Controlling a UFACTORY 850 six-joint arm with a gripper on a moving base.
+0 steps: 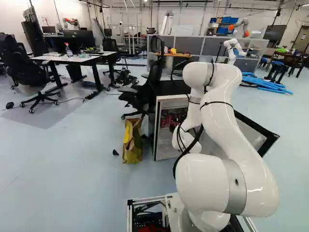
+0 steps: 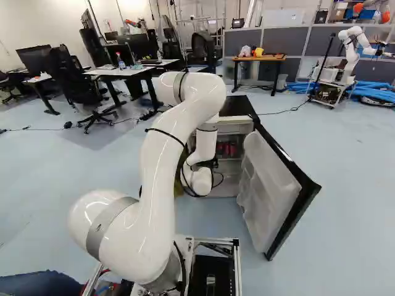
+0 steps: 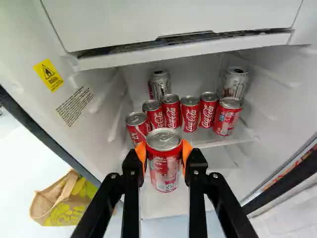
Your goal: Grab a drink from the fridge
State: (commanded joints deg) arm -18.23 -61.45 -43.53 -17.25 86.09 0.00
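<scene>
Partly hidden beyond the white wrist in the right base view, my gripper [image 2: 212,164] is at the mouth of the small fridge [image 2: 229,128]. In the wrist view, the orange pads of my gripper [image 3: 164,157] press a red drink can [image 3: 164,171] from both sides; it is upright. Beyond it, on the fridge shelf [image 3: 223,141], stand several red cans [image 3: 190,115], with a silver can [image 3: 159,85] behind them and another silver can [image 3: 235,83] at the back. The held can stands in front of the shelf's cans.
The fridge door [image 2: 271,191] stands wide open, to the right of the arm in the right base view. A paper bag [image 1: 132,141] stands on the floor beside the fridge, near an office chair [image 1: 145,92]. Desks and another robot [image 2: 350,52] are farther back.
</scene>
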